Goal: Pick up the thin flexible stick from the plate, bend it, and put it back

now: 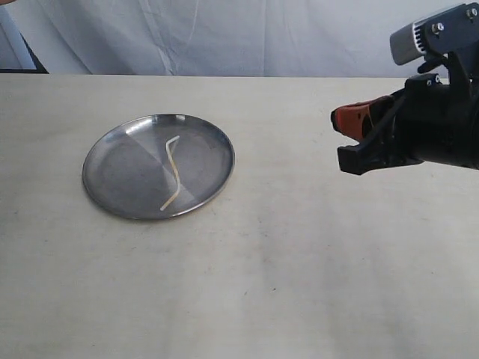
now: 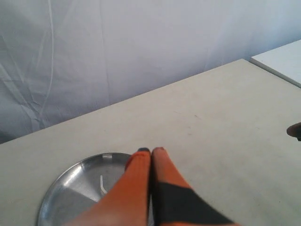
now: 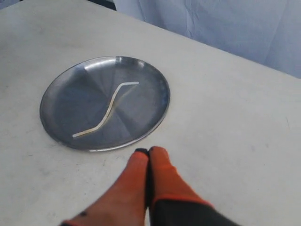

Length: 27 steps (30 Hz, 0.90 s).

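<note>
The round silver plate [image 1: 120,168] lies on the table left of centre. On it rests the thin pale stick [image 1: 174,170], kinked near both ends into a shallow S. My right gripper [image 1: 340,138] hovers well to the right of the plate, above the table, shut with nothing in it. In the right wrist view its orange fingers [image 3: 148,150] press together just outside the rim of the plate [image 3: 66,103], apart from the stick [image 3: 109,108]. The left gripper [image 2: 151,150] is shut and empty high above the table; one end of the stick [image 2: 101,184] shows. The left arm is outside the exterior view.
The table [image 1: 299,262] is a pale cream surface. A white cloth backdrop [image 1: 224,37] hangs behind its far edge. A second pale surface [image 2: 282,61] adjoins the table's corner in the left wrist view.
</note>
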{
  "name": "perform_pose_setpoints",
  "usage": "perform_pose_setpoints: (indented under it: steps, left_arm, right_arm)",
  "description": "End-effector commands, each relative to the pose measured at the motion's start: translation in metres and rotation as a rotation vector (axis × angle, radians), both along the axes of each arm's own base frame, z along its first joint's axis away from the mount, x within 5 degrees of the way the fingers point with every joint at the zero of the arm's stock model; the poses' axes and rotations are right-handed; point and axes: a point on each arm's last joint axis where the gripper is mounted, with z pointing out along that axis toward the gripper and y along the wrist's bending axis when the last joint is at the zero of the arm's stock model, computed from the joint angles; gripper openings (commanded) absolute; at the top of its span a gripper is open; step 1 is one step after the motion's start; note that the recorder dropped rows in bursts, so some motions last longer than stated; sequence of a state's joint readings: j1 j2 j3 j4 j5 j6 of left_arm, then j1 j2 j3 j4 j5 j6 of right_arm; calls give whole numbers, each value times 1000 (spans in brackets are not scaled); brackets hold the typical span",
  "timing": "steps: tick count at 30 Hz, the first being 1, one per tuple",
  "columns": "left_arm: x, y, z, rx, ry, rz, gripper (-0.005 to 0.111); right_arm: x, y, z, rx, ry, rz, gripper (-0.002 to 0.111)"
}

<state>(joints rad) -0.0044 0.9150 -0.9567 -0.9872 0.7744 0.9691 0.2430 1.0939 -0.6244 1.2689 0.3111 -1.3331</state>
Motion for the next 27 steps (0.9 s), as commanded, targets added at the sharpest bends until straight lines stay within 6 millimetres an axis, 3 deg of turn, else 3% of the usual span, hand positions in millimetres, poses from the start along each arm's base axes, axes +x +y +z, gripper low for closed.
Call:
perform_pose_setpoints:
  steps: [1,3,5,6,8,11,14,19,27]
  left_arm:
    - [-3,0,1,-6,-7,0,0]
    - [-3,0,1,-6,-7,0,0]
    - [-3,0,1,-6,-7,0,0]
    - [-3,0,1,-6,-7,0,0]
    - [-3,0,1,-6,-7,0,0]
    - [-3,0,1,-6,-7,0,0]
    - [-3,0,1,-6,-7,0,0]
    - [-3,0,1,-6,-7,0,0]
    - [-3,0,1,1,-7,1,0]
  right_arm:
    - [-12,-14,26,-1,-154,-119,0]
    - [-33,-21,43,77,-229,-159,0]
    - [-67,-37,55,130,-349,-224,0]
    - [-97,-50,56,176,-439,-279,0]
    - [-133,-61,44,216,-545,-342,0]
    - [-170,-64,32,245,-695,-340,0]
    - [-171,-64,16,227,-681,-335,0]
    - [-159,-69,-36,193,-365,-434,0]
    - [-156,-73,-75,24,-204,-458,0]
